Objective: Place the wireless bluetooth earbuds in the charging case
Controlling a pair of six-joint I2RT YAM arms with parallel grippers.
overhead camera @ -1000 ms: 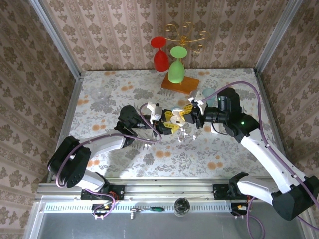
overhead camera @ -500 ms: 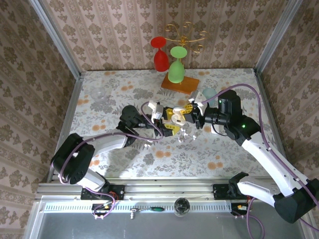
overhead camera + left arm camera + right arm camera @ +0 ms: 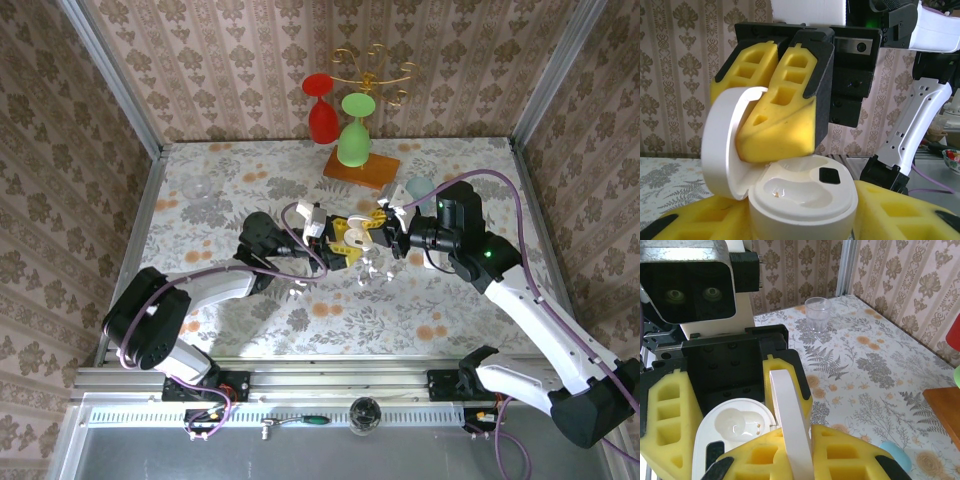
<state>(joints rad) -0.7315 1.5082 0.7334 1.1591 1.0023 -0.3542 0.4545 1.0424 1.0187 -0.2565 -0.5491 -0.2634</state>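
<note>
Over that last second I had only shuffled the open charging case [image 3: 805,200] slightly, left claw [image 3: 800,222] clamped round its base and right claw [image 3: 802,455] pinching the lid [image 3: 725,140] back, so its wells stayed empty, the earbuds [image 3: 372,270] lying near the tabletop's [image 3: 250,330] centre.

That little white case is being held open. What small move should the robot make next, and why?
Probably the right gripper should release the lid and reach for the earbuds on the table. The left gripper holds the charging case open, and its visible well looks empty.
</note>
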